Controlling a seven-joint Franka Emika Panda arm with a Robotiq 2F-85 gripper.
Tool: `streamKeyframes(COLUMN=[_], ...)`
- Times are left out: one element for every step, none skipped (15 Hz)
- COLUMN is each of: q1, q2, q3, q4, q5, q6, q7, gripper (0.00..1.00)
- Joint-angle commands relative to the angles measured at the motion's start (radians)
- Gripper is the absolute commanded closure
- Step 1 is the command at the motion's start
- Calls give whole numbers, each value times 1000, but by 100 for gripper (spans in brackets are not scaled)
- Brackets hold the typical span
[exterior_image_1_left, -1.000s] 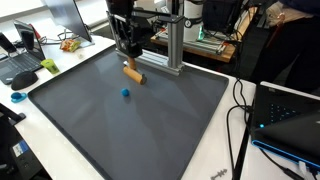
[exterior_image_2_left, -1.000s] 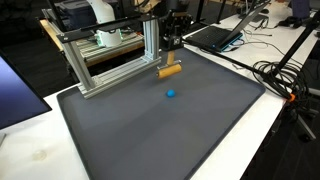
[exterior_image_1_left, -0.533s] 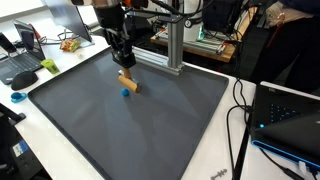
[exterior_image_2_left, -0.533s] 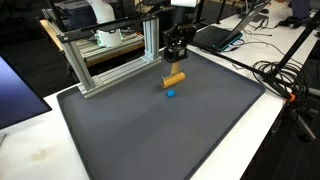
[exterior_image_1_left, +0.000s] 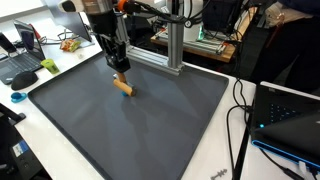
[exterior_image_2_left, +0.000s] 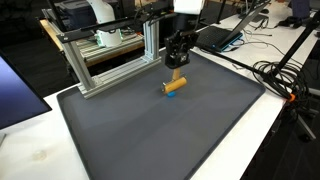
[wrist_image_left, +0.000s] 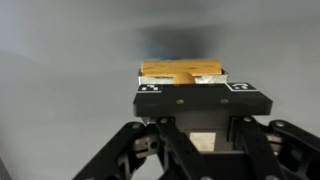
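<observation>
My gripper (exterior_image_1_left: 119, 72) is shut on the handle of an orange wooden block (exterior_image_1_left: 122, 86) and holds it just above the dark grey mat (exterior_image_1_left: 150, 130). In both exterior views the block hangs tilted below the fingers (exterior_image_2_left: 177, 66), block (exterior_image_2_left: 175, 84). A small blue thing (exterior_image_2_left: 167, 91) peeks out at the block's lower end; in the exterior view from the opposite side it is hidden behind the block. In the wrist view the block (wrist_image_left: 180, 72) sits crosswise beyond the gripper body, and the fingertips are hidden.
An aluminium frame (exterior_image_1_left: 172, 50) stands at the mat's far edge, also in an exterior view (exterior_image_2_left: 110, 62). Laptops (exterior_image_1_left: 20, 58) and a small cyan object (exterior_image_1_left: 18, 97) lie beside the mat. Cables (exterior_image_2_left: 280, 75) and a laptop (exterior_image_2_left: 215, 35) are on the white table.
The gripper has carried the orange block across the mat, away from the frame, to the spot over the small blue thing, which is now mostly covered.
</observation>
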Motion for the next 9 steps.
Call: streamKeyframes(q1=[3,1,1,2,2,2,2,3,2], q2=[31,37,43,46,49,52,55,57,60], q3=[-15,-16,-17,-17,-17,-17,-16,-17,-15], q4=[52,55,58,59,60,60,61,61,59], q5=[29,32,33,34,36,37,39,37,41], q6=[-36,-36,-41,-41,-45,-47,-54,-57,-52], q7=[-50,-55,-59,-63,-65,-67,-71,-73,-76], gripper=[78,78,78,78,78,78,78,78,78])
